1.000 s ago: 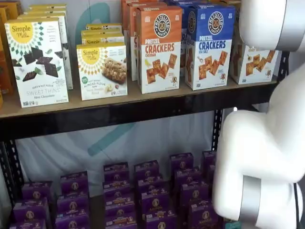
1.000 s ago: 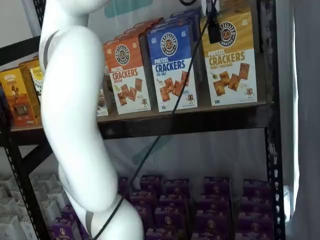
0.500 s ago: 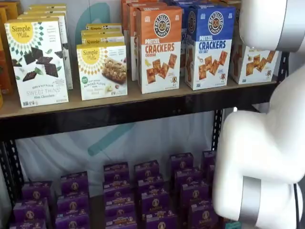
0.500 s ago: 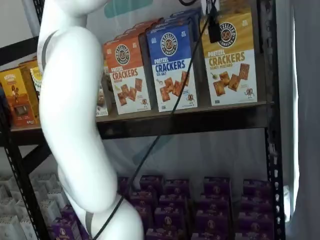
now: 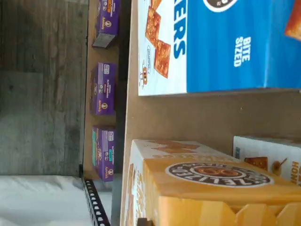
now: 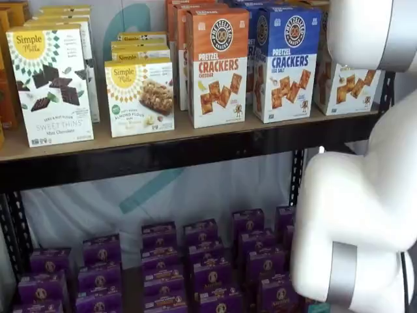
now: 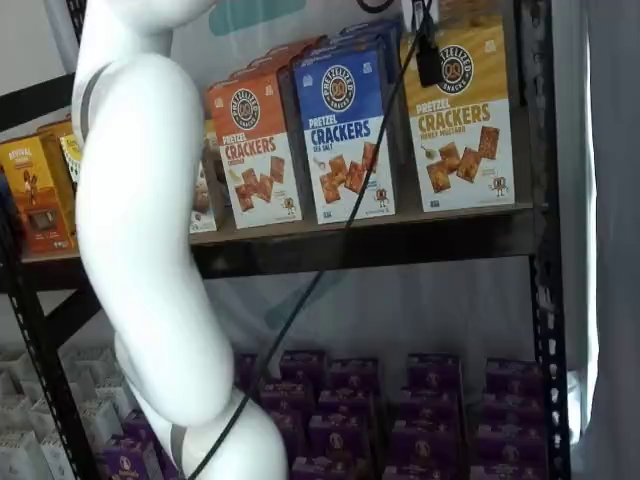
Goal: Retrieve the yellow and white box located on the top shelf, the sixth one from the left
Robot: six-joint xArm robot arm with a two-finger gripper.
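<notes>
Nearest the camera, filling the left of a shelf view, white arm [image 7: 150,250] with a black cable [image 7: 330,250] trailing down from the upper right. Behind it, at the upper right against the black upright [image 7: 545,260], yellow and white box [image 7: 462,120] upright on the top shelf [image 7: 380,240], just beside the blue box [image 7: 345,130], with one black finger [image 7: 428,60] of the gripper [image 7: 425,45] hanging over its upper left front; apart or together, cannot tell. Farthest down, purple boxes [image 7: 430,400] along the lower edge.
</notes>
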